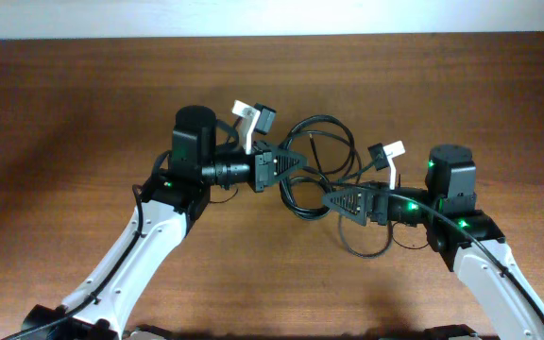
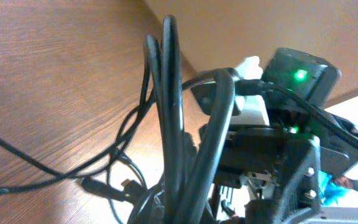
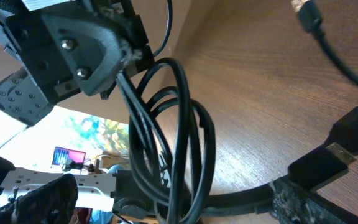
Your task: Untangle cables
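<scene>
Looking down, the overhead view puts the cables (image 1: 319,151) mid-table (image 1: 83,113), a loose tangle between the left gripper (image 1: 286,162) and right gripper (image 1: 331,201). Both cover the crossing loops, and their jaws cannot be read from above. The left wrist view is filled by cables (image 2: 169,124) rising in a bunch, blurred at the bottom edge where its own fingers are hidden. Brown wood and a beige wall (image 2: 260,25) lie behind. Only the right wrist view shows the left gripper (image 3: 120,62) clamped on the cables (image 3: 182,137), loops hanging below it. A metal-tipped plug (image 3: 306,14) is cut off at top right. Both fingers (image 3: 303,193) of the right gripper show; its jaws stand wide apart.
</scene>
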Tool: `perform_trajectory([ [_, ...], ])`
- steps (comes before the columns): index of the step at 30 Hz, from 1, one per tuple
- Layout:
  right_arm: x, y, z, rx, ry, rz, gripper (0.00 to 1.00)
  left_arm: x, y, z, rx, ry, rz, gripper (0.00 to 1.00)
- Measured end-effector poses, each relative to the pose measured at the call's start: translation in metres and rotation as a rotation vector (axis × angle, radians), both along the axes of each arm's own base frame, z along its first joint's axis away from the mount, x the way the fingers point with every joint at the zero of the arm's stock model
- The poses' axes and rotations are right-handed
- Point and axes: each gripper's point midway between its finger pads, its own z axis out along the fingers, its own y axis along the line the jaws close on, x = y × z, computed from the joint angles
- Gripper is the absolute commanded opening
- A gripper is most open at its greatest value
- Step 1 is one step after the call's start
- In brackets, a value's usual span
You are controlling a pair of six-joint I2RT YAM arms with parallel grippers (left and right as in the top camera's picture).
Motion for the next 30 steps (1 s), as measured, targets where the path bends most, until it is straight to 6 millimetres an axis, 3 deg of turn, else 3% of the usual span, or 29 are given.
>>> perform_trajectory([
  [9,0.0,0.0,0.0,0.0,-0.001,0.0,1.0,-0.016,-0.014,0.005,-0.021,-0.012,-0.08,0.0],
  [13,0.0,0.0,0.0,0.001,-0.002,0.002,0.83,-0.023,-0.023,0.004,-0.016,-0.015,-0.102,0.0],
  [18,0.0,0.0,0.0,0.002,0.004,0.002,0.5,-0.022,-0.027,0.001,0.0,-0.022,-0.084,0.0],
  [30,0.0,0.0,0.0,0.001,-0.001,0.002,0.41,-0.009,-0.024,-0.001,0.028,-0.046,-0.013,0.0],
])
